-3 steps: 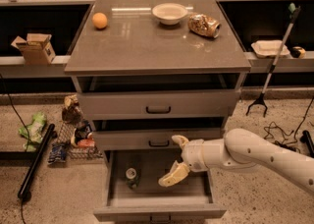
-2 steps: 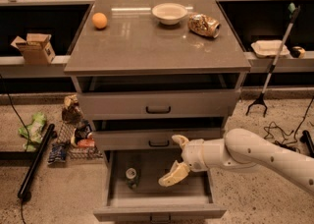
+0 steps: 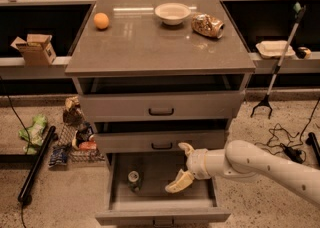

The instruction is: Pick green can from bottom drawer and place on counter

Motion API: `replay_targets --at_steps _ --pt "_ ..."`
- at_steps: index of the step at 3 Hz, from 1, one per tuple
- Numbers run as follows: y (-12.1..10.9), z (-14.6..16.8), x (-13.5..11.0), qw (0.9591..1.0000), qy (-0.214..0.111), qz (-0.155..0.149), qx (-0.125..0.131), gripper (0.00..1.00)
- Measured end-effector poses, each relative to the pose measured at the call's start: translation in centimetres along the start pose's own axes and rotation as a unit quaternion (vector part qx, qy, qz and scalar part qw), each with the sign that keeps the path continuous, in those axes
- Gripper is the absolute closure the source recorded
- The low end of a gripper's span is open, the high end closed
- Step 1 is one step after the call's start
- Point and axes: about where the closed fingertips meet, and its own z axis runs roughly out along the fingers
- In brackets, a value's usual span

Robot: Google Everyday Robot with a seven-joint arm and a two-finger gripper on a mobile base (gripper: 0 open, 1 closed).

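The green can (image 3: 133,180) stands upright in the open bottom drawer (image 3: 162,216), left of its middle, silver lid up. My gripper (image 3: 182,166) hangs over the drawer's right half, to the right of the can and apart from it. Its two pale fingers are spread wide, one up near the middle drawer front, one down over the drawer floor. It holds nothing. The grey-brown counter (image 3: 160,47) tops the cabinet above.
On the counter sit an orange ball (image 3: 101,20), a white bowl (image 3: 172,13) and a gold-brown shiny can (image 3: 207,25). Two shallower drawers (image 3: 161,108) stick out slightly above the open one. Litter (image 3: 75,134) and a black pole (image 3: 36,164) lie on the floor at left.
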Motion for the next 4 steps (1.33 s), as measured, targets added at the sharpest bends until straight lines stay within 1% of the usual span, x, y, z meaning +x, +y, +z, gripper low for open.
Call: replay_targets --at_steps 1,2,3,4 --pt "-1.7 3.7 5.3 1.0000 -0.005 0.002 -0.001 0.00" --pt "-3.1 7.2 9.4 0.9997 -0.014 0.013 -0.012 0.00" --pt "-3.6 10.8 13.1 0.9987 -0.026 0.037 -0.024 0.00" --pt "-3.6 10.8 13.0 0.9987 -0.026 0.037 -0.024 0.00"
